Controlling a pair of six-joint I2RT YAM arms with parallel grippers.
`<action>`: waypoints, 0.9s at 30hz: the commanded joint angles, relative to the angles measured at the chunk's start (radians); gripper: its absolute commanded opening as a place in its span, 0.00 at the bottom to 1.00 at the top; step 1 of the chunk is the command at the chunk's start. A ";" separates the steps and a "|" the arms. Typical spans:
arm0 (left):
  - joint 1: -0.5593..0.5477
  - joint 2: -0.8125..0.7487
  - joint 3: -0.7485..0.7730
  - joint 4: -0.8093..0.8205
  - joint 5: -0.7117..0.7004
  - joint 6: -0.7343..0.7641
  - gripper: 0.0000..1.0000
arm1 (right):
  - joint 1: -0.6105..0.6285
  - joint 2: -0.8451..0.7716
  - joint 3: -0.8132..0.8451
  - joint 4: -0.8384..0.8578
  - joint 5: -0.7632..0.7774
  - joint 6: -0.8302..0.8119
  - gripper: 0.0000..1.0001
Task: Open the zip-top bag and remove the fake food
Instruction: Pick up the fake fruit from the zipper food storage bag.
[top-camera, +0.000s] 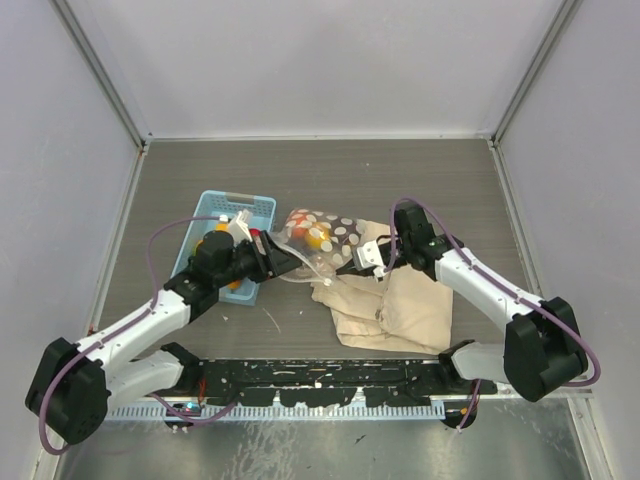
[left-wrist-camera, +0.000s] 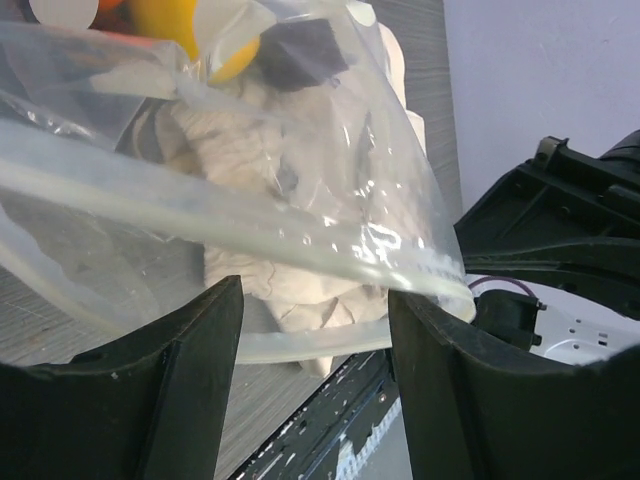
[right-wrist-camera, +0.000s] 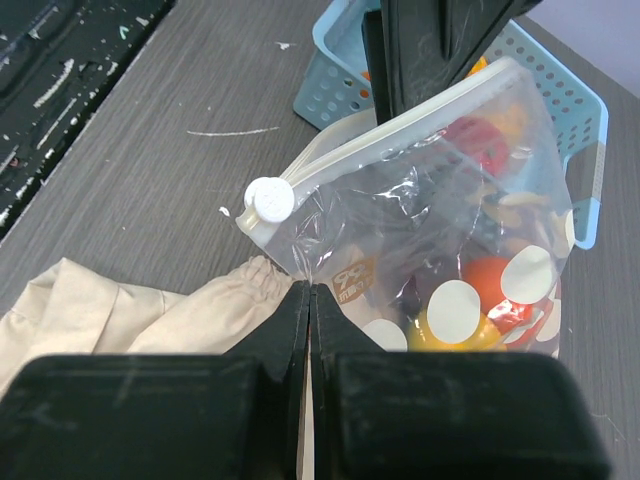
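The clear, white-spotted plastic zip-top bag (right-wrist-camera: 400, 200), with glossy red, orange and yellow fake food (right-wrist-camera: 488, 282) inside, sits beside the light blue plastic basket (top-camera: 212, 206). The right jaws are closed, pinching its corner; the left jaws stand apart, inside its open mouth.

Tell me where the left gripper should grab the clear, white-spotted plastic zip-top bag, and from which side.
Grip the pale zip strip along the mouth of the clear spotted zip-top bag, coming from the light blue plastic basket side. It looks the stiffest ridge on crinkly film, lies beside the open left gripper, and the right gripper pinches the opposite side.
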 joint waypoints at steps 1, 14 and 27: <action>-0.018 0.023 0.053 0.069 -0.022 0.003 0.61 | 0.004 -0.036 0.055 -0.054 -0.095 -0.036 0.03; -0.052 0.018 0.052 0.057 -0.093 0.009 0.63 | 0.148 -0.021 0.110 -0.112 -0.084 -0.020 0.02; -0.055 0.004 0.051 0.017 -0.126 0.035 0.64 | 0.221 -0.016 0.179 -0.188 -0.097 0.006 0.02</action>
